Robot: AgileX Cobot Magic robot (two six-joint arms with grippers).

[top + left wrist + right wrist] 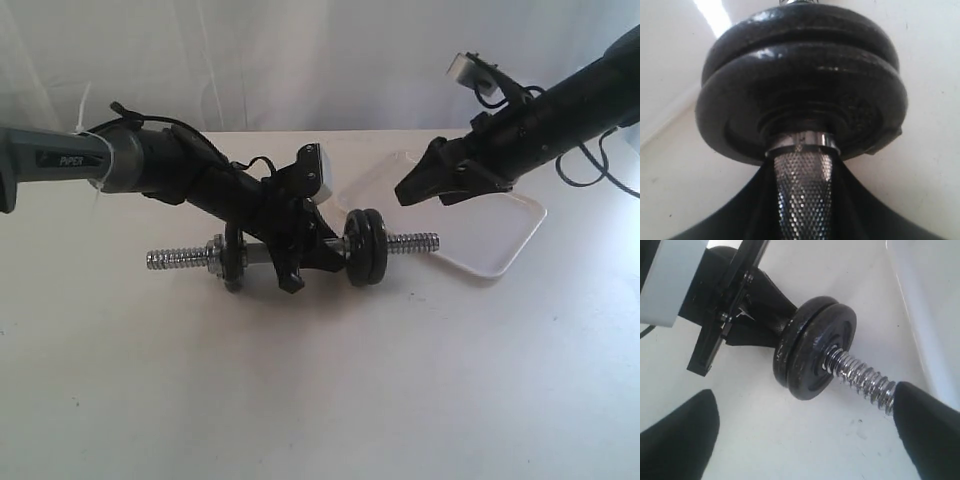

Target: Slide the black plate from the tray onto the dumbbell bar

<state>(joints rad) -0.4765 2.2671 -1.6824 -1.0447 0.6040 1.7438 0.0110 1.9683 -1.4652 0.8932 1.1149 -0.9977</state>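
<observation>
The dumbbell bar (415, 241) lies level just above the table. My left gripper (300, 262) is shut on its knurled middle (804, 195), and its dark fingers (740, 210) flank the chrome on both sides. Two black discs sit side by side on the bar to the right of that grip. The outer one is the black plate (373, 248) (824, 352), with bare thread (865, 377) sticking out beyond it. The white tray (500, 225) at the right holds no disc. My right gripper (403, 190) (802, 407) hangs open and empty over the tray's near-left corner, beside the threaded end.
A smaller black disc (233, 258) and a silver nut collar (214, 256) sit on the bar's left side, with thread (175, 260) beyond them. The tray's rim (912, 315) runs close to the bar's right tip. White table (320, 400) spreads in front.
</observation>
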